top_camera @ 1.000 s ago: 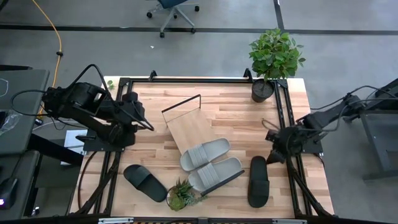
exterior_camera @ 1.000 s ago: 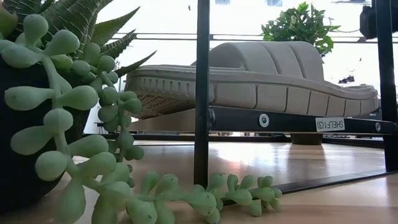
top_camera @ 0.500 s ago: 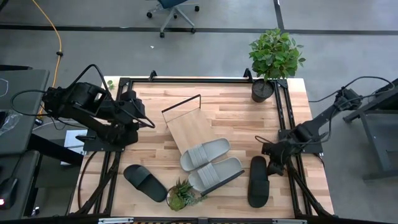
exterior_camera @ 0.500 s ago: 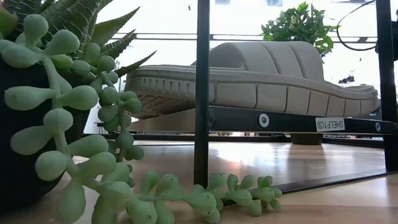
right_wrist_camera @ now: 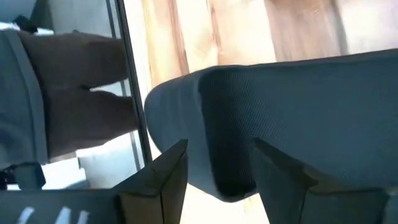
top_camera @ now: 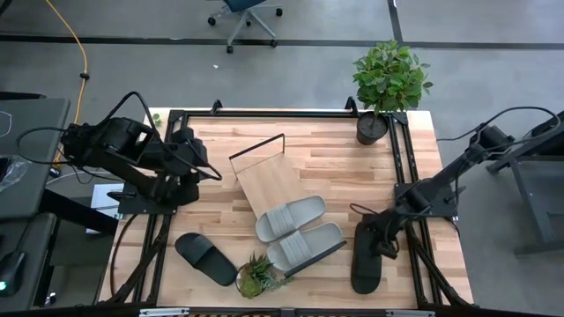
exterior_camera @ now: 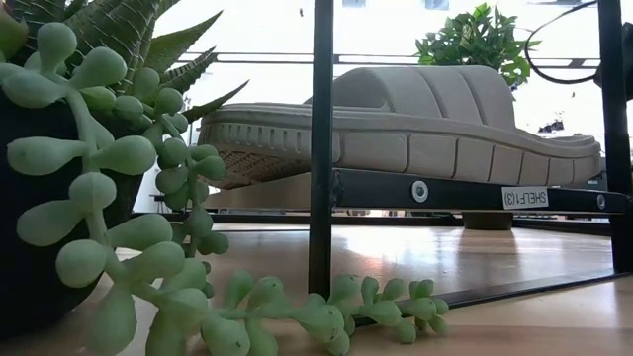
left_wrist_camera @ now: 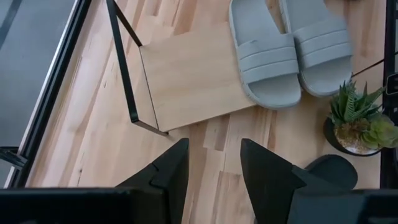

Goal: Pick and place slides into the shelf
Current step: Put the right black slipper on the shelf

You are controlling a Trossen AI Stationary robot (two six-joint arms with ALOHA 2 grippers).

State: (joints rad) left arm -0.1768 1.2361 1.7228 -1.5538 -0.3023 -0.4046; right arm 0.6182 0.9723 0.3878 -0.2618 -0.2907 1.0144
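Observation:
Two light grey slides (top_camera: 291,217) (top_camera: 307,246) lie side by side on the near end of the shelf (top_camera: 267,183), soles down; the low view shows one grey slide (exterior_camera: 415,129) resting on the shelf's black rail (exterior_camera: 465,193). One black slide (top_camera: 204,258) lies flat on the table at the near left. The other black slide (top_camera: 366,257) lies at the near right. My right gripper (top_camera: 381,242) hangs open just over that slide (right_wrist_camera: 298,106), a finger to each side of its edge; no touch shows. My left gripper (left_wrist_camera: 214,168) stands open and high at the table's left.
A small potted succulent (top_camera: 256,275) stands at the near edge between the left black slide and the grey slides. A tall potted plant (top_camera: 388,84) stands at the far right corner. Bare wood lies left of the shelf (top_camera: 207,211).
My right gripper has come down and toward the table's near edge, tipping and rolling as it went, until it hangs over the right black slide. The slides and the shelf have not moved.

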